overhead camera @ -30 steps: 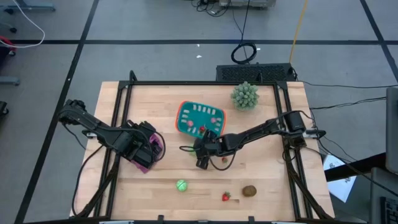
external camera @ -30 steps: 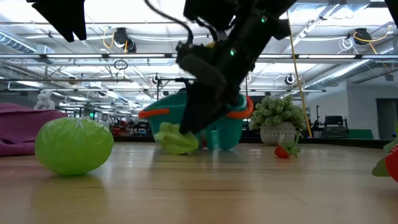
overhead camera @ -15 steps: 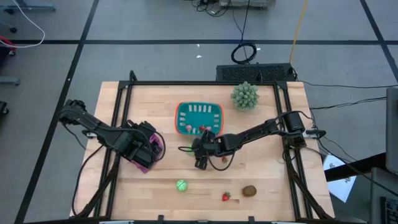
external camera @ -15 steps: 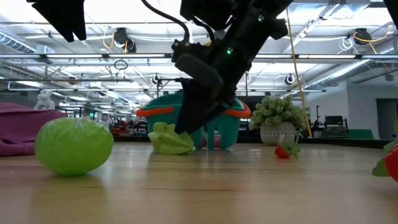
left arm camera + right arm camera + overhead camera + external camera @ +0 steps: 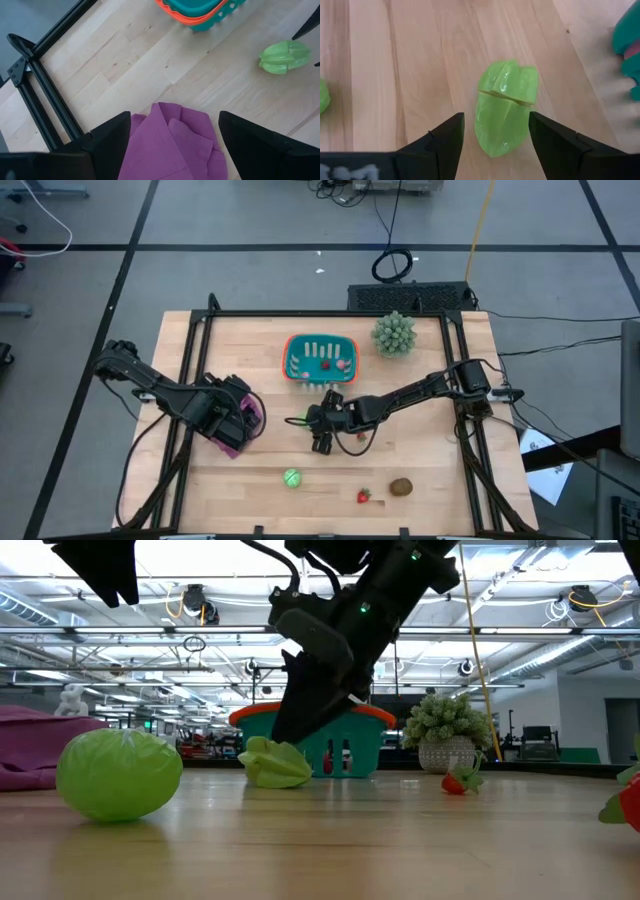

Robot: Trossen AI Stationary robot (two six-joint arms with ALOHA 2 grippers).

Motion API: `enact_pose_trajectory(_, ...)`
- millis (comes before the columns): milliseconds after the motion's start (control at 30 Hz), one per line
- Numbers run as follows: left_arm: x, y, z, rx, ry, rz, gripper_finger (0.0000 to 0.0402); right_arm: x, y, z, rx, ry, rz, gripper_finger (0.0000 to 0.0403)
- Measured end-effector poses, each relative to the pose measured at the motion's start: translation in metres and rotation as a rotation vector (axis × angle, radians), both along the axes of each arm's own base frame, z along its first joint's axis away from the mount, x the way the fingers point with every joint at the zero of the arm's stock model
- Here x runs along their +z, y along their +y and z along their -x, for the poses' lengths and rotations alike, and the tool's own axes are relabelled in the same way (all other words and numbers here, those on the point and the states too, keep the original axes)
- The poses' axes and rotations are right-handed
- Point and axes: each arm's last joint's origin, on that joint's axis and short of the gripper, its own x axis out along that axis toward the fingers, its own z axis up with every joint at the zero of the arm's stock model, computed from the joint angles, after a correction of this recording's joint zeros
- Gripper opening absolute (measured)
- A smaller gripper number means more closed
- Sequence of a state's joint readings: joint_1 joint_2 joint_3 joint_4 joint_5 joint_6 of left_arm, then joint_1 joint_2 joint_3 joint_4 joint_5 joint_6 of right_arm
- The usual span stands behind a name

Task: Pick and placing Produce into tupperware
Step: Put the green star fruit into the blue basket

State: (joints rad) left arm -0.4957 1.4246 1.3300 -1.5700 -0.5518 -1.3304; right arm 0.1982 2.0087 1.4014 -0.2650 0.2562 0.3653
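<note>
The teal tupperware (image 5: 320, 360) with its orange rim stands upright on the table at mid-far, with red pieces (image 5: 327, 365) inside. My right gripper (image 5: 495, 125) is open just near of it, fingers on either side of a ridged green produce piece (image 5: 505, 107) that lies on the wood (image 5: 275, 762). A green ball (image 5: 291, 478), a strawberry (image 5: 363, 496) and a brown kiwi (image 5: 401, 486) lie near the front edge. Another strawberry (image 5: 360, 436) lies beside the right gripper. My left gripper (image 5: 175, 120) hangs open above the purple cloth (image 5: 170, 142) at the left. My right gripper comes slanting down over the green piece, which lies flat on the table between the two fingers (image 5: 445, 140). Whether either finger touches it, I cannot tell.
A spiky pale-green plant ball (image 5: 394, 333) stands at the far right. A black frame (image 5: 190, 350) runs along the table's edges. Bare wood lies open at the near left and between the gripper and the front-edge pieces.
The tupperware was tilted a second ago. It has rocked back and now stands level, a little closer to the far edge. The green piece stays on the table under my right gripper.
</note>
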Motion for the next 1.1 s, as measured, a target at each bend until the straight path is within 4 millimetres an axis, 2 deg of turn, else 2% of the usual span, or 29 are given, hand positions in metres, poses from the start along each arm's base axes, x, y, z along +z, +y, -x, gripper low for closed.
enact_pose_trajectory(300, 0.000, 0.000, 0.000, 0.000, 0.000, 0.000, 0.0308, 0.000, -0.009, -0.002, -0.020, -0.006, 0.000, 0.0215)
enact_pose_trajectory(833, 0.000, 0.000, 0.000, -0.008, 0.005, -0.002, 0.0308, 0.003, -0.006, -0.006, 0.014, -0.047, -0.048, 0.0215)
enact_pose_trajectory(1100, 0.000, 0.000, 0.000, -0.008, 0.005, -0.002, 0.0308, -0.009, -0.005, -0.009, 0.018, -0.034, -0.076, 0.0215)
